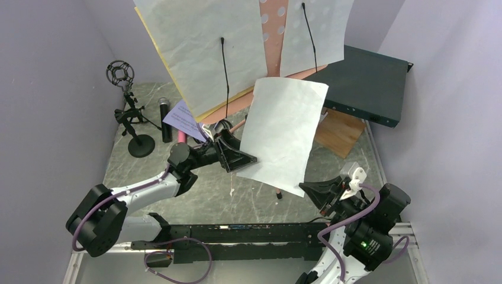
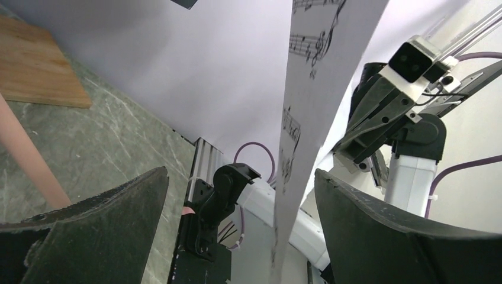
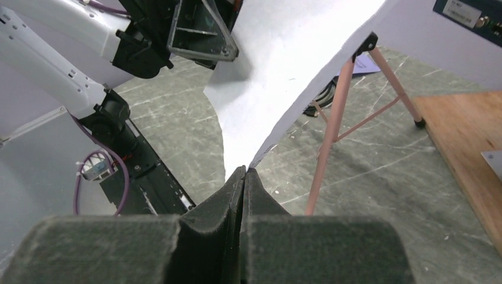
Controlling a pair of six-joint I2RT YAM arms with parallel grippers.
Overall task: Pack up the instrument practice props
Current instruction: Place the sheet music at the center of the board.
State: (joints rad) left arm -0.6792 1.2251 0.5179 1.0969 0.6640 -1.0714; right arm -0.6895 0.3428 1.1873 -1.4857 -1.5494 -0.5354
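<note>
Grey-green marbled table (image 1: pixel 195 192), pale lilac walls closing it in. Far out to the left of the left gripper (image 2: pixel 240 177), a black mic holder (image 1: pixel 125 97) stands upright on its little stand, a black microphone (image 1: pixel 165 118) just beside it, neither packed yet.

Now the left gripper itself: fingers spread wide, nothing in them. A loose sheet-music page (image 1: pixel 284 133) hangs edge-on in the gap between them, touching neither finger. That looks like a line-up to take the paper, or at least steady it.

Why does the page float above the table? Look past its lower edge: the right gripper (image 3: pixel 244 171) has a bottom corner pinched, jaws pressed tight together on the paper, so the sheet fans up and away from it.

Beyond both hands the pink music desk (image 1: pixel 271 23) is upright on its legs, with more white pages (image 1: pixel 195 41) on it. To the right gripper's far side lie the wooden board (image 1: pixel 340 133) and the teal rack box (image 1: pixel 361 83).
</note>
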